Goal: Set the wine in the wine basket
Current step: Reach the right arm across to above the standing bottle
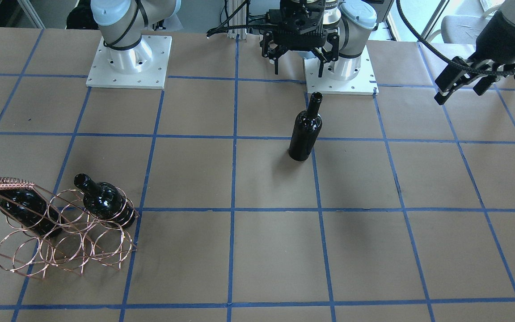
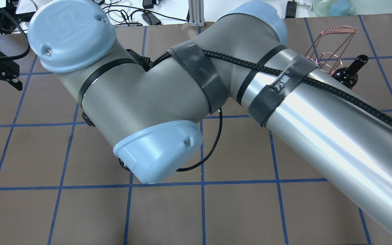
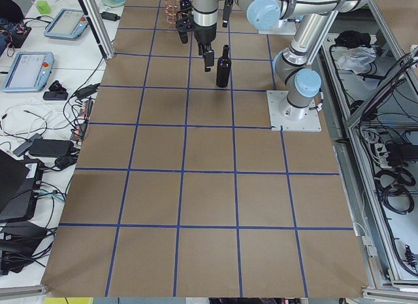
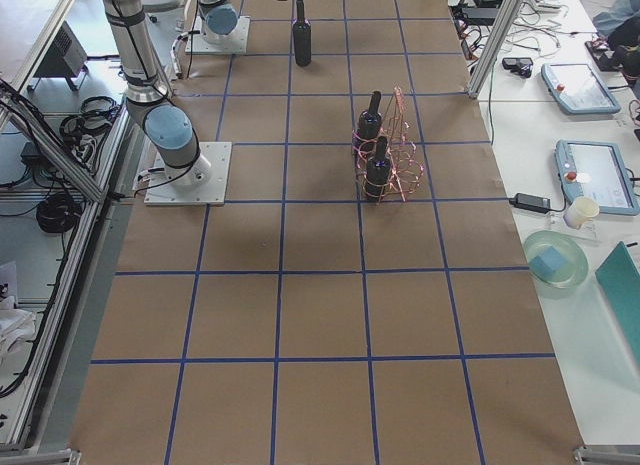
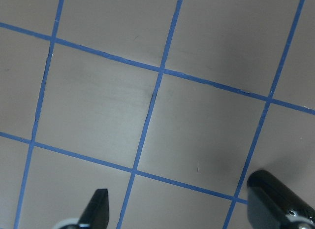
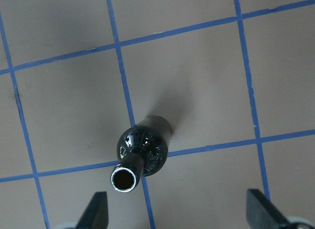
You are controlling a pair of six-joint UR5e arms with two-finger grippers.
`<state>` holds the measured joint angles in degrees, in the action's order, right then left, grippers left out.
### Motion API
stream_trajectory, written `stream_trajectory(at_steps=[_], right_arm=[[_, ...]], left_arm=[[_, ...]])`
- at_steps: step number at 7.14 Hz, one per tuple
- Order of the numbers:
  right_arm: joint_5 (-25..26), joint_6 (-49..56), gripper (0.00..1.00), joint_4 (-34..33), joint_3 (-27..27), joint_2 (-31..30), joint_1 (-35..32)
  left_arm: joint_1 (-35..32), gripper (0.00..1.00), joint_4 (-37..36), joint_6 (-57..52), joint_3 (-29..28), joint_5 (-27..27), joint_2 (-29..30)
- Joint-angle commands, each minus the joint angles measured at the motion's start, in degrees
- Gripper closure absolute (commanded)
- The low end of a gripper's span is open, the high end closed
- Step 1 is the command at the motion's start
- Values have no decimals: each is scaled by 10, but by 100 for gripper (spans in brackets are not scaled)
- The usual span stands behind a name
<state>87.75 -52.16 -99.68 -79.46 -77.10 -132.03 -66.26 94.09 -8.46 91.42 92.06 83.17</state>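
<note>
One wine bottle [image 1: 304, 134] stands upright and alone on the table, near the robot's side; it also shows from above in the right wrist view [image 6: 145, 152]. My right gripper [image 1: 300, 67] hangs open above and just behind its mouth, clear of it; the fingers [image 6: 96, 212] are spread wide. The copper wire wine basket [image 1: 67, 248] stands far off at the table's right end and holds two alike bottles [image 1: 105, 201], [image 1: 20, 203]. My left gripper [image 1: 461, 91] is open and empty out to the left, above bare table [image 5: 187, 209].
The brown table [image 1: 266, 259] has a blue tape grid. My right arm [image 2: 284, 112] crosses the overhead view and hides the standing bottle there; the basket's handle [image 2: 339, 32] and one bottle [image 2: 350, 73] show behind it. Both arm bases [image 1: 125, 62] stand on the robot's side.
</note>
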Motion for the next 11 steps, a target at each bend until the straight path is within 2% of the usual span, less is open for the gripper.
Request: stream_trajectory(at_steps=[1, 7, 11], right_arm=[[6, -8, 0, -37, 6, 48, -33], [18, 0, 1, -38, -3, 78, -33], [23, 5, 7, -64, -11, 94, -33]], left_arm=[[5, 0, 2, -35, 2, 9, 2], [8, 0, 1, -39, 7, 9, 5], [8, 0, 0, -46, 8, 10, 5]])
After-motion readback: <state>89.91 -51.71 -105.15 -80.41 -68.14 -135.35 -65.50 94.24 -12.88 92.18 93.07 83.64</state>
